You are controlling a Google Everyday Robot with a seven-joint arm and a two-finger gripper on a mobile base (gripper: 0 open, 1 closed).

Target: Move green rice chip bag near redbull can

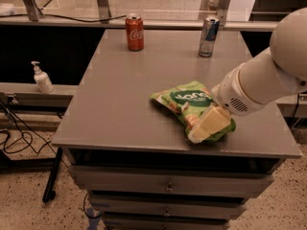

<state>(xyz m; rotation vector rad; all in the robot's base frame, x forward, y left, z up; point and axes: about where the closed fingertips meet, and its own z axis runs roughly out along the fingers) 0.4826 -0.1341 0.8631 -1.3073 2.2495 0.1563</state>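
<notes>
The green rice chip bag (184, 101) lies flat on the grey table (124, 95), near the front right. The redbull can (209, 36) stands upright at the table's far edge, right of centre, well apart from the bag. My gripper (204, 127) reaches in from the right on a white arm and sits over the bag's near right end, covering part of it. Its cream-coloured finger points toward the table's front edge.
A red Coca-Cola can (135, 31) stands at the far edge, left of the redbull can. A white pump bottle (41, 78) stands on a lower ledge to the left. Drawers sit under the table front. Cables and a stand leg lie on the floor at left.
</notes>
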